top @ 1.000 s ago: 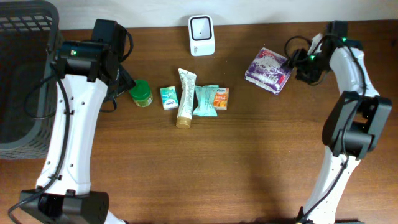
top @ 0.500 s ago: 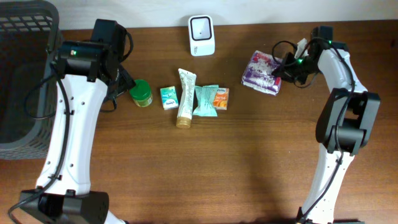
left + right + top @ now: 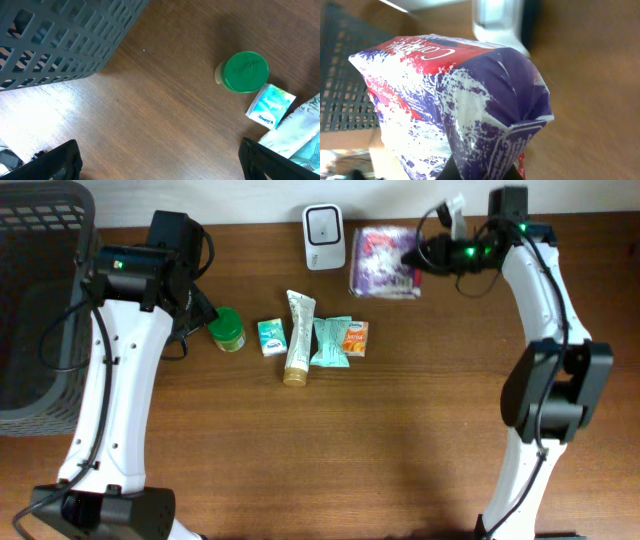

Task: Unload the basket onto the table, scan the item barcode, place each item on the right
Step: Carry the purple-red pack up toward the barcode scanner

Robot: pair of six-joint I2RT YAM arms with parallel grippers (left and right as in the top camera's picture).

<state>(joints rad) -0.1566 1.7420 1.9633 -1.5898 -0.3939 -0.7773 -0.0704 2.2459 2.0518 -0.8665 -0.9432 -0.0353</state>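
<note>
Where a second ago it sat at upper right, the purple-and-white crinkled plastic packet (image 3: 385, 262) is now upper centre, just beside the white box-shaped scanner (image 3: 325, 237), clamped by the outstretched right gripper (image 3: 418, 255). Left wrist view: the left gripper (image 3: 159, 159) is spread wide, holding nothing. Right wrist view: the packet (image 3: 455, 100) fills about half the frame.

Near half of the brown wooden counter (image 3: 350, 460) lies open. A row from green-lidded jar (image 3: 227, 330) to orange sachet (image 3: 357, 338) bars the middle, white plastic scanner (image 3: 324, 237) behind; dark grey lattice basket (image 3: 40, 300) walls the left.
</note>
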